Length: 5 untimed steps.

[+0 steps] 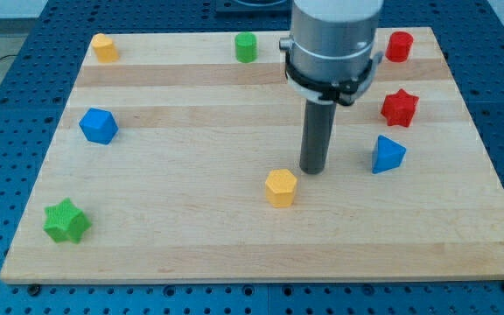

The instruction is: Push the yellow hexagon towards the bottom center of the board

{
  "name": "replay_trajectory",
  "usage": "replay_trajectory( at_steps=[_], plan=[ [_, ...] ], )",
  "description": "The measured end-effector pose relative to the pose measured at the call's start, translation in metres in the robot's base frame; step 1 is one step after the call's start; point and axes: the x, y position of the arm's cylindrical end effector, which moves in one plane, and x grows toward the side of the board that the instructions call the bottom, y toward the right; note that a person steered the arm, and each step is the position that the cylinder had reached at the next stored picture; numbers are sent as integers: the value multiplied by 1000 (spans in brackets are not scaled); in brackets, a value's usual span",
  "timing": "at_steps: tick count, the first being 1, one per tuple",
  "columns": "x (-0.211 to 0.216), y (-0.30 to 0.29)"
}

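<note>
The yellow hexagon (281, 187) lies on the wooden board (191, 236), a little right of centre and below the middle. My tip (312, 170) rests on the board just up and to the right of the hexagon, a small gap apart from it. The rod hangs from the grey arm at the view's top.
A blue triangle (388, 154) lies right of the tip. A red star (399, 108) and a red cylinder (399, 45) are at the upper right. A green cylinder (246, 47) and a second yellow block (104, 47) sit along the top. A blue block (98, 125) and a green star (66, 220) are at the left.
</note>
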Motion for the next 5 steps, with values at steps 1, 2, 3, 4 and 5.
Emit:
replay_trajectory(
  at_steps=[1, 2, 3, 4, 5],
  plan=[
    [27, 0],
    [19, 0],
    [-19, -23],
    [-19, -60],
    [21, -59]
  ],
)
